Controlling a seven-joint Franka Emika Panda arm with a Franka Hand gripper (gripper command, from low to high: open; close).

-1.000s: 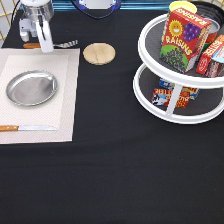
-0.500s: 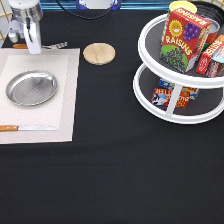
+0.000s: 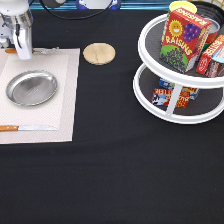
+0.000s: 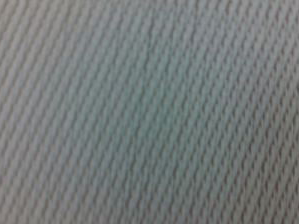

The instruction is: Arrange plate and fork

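In the exterior view, reading left to right: the gripper (image 3: pixel 22 52) stands low over the top-left corner of the woven placemat (image 3: pixel 62 107), its jaws pointing down; they are narrow. The fork (image 3: pixel 46 50) is held between the jaws, its brown handle emerging on their left and its tines extending to their right, so its long axis runs left-right along the placemat's top edge. The plate (image 3: pixel 31 88) rests on the placemat below the gripper, near but apart. A knife (image 3: pixel 27 128) lies along the placemat's bottom edge. Further right on the black counter (image 3: pixel 115 170) sit a wooden disc (image 3: pixel 99 53) and a two-tier turntable rack (image 3: pixel 172 97) of groceries. The wrist view shows only placemat weave. Compared with one second ago, the gripper has shifted leftward and lower, carrying the fork along with it; the plate, knife and disc are unmoved.
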